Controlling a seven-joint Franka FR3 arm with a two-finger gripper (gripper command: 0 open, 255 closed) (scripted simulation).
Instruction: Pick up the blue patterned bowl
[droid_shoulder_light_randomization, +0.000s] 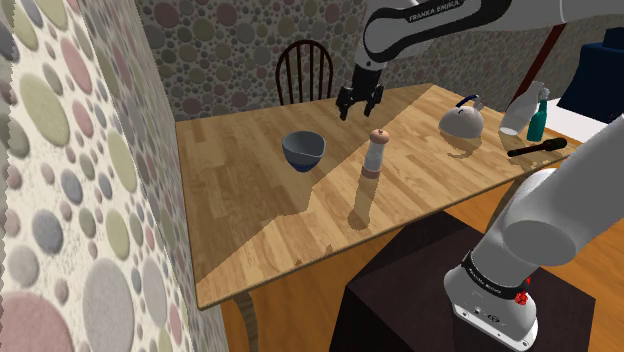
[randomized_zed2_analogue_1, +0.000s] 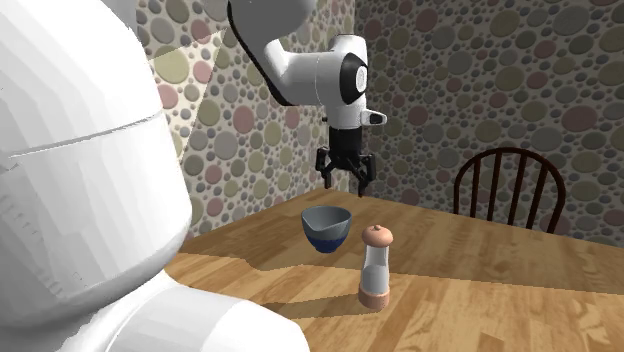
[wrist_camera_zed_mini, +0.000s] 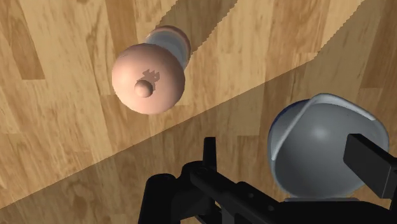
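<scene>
Hovered with gripper (randomized_zed2_analogue_1: 346, 180) spread wide and empty above blue-grey bowl (randomized_zed2_analogue_1: 327, 226) on counter (droid_shoulder_light_randomization: 250, 220), seemingly ready to descend.

A wooden table (droid_shoulder_light_randomization: 260, 210) carries everything. In the shoulder view, a blue bowl (droid_shoulder_light_randomization: 303, 150) sits left of centre and a mill (droid_shoulder_light_randomization: 376, 152) stands upright to its right. A kettle (droid_shoulder_light_randomization: 461, 120), a white bottle (droid_shoulder_light_randomization: 520, 110), a teal bottle (droid_shoulder_light_randomization: 539, 118) and a black torch (droid_shoulder_light_randomization: 537, 148) are grouped at the right end.
</scene>
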